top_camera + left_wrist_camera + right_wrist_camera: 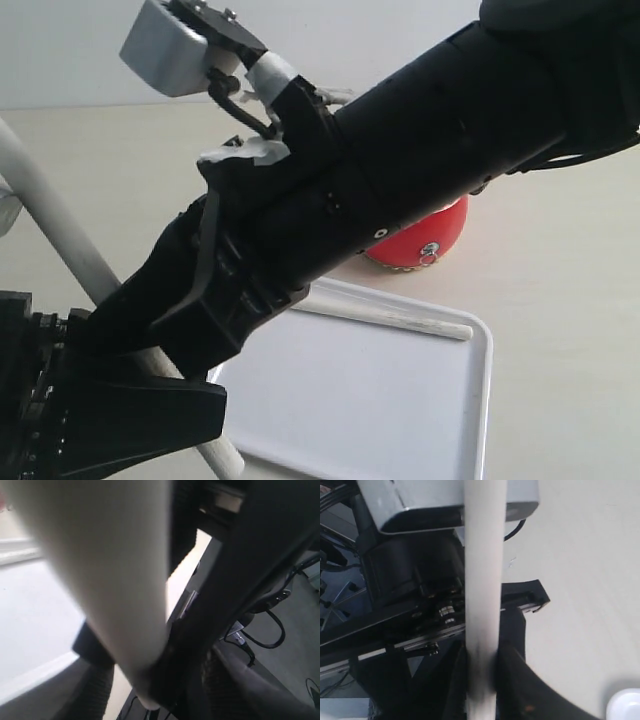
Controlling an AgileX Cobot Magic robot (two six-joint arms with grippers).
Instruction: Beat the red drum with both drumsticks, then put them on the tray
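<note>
The red drum (432,236) stands behind the white tray (390,400), mostly hidden by my right arm. One pale drumstick (392,316) lies on the tray along its far rim. My right gripper (175,340) has reached across to the lower left and is shut on the other drumstick (50,215), which slants down over the tray's near left corner. In the right wrist view both jaws press on this drumstick (483,580) at my right gripper (482,680). My left gripper (160,690) has its ribbed fingers (97,685) apart; the blurred drumstick (115,580) crosses in front of them.
My right arm (440,130) fills the middle of the exterior view, its grey wrist camera (165,45) at the top. The left arm (70,410) sits at the lower left, close under the right gripper. The beige tabletop (570,280) runs on to the right of the tray.
</note>
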